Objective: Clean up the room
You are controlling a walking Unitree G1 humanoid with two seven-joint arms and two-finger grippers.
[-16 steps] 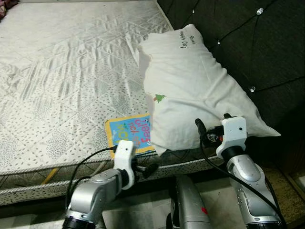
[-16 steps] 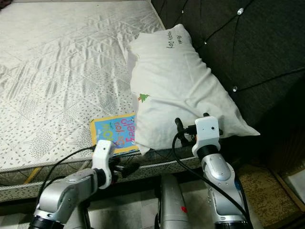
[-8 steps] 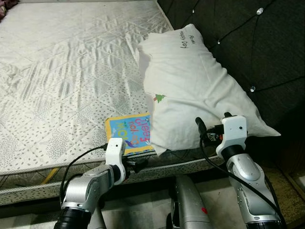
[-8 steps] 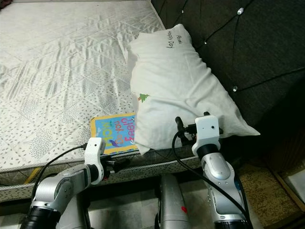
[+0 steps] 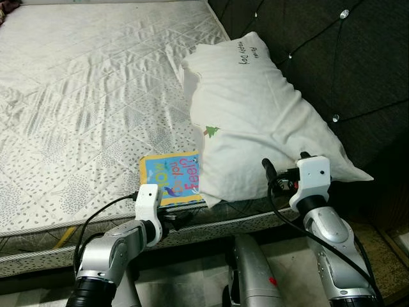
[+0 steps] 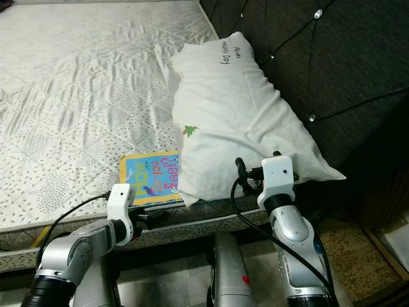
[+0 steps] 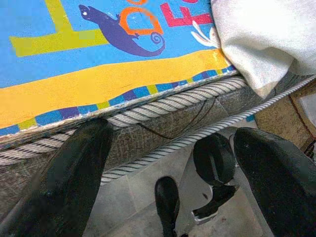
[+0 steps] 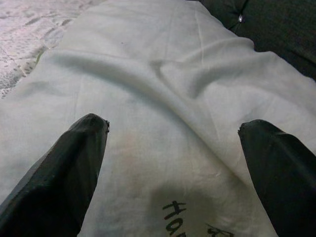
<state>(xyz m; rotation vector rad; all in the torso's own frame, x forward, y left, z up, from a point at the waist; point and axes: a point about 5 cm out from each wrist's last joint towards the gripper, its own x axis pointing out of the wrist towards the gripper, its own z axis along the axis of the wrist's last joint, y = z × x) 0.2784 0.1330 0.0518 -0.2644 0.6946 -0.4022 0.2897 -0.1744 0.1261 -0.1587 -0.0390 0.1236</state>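
Over the last second the left gripper [image 5: 182, 219] had drawn back and sideways along the bed edge, staying just below the near edge of the flat blue and yellow children's picture book [image 5: 171, 178]. That book lay on the near edge of the white quilted mattress [image 5: 83, 109], its right side tucked under the big white rumpled pillow [image 5: 259, 118]. The wrist view showed the left gripper's two black fingers [image 7: 74, 168] spread wide, level with the corded piping of the mattress rim and holding nothing; that low, open stance looked meant for sliding in on the book from the side, since it lay too flat to pinch from above. The right gripper [image 8: 177, 163] hung just over the near end of the pillow, its fingers likewise spread and empty, probably placed to lift or hold the pillow so the book could come free. Behind the pillow rose the dark tufted headboard [image 5: 332, 57] with shiny buttons
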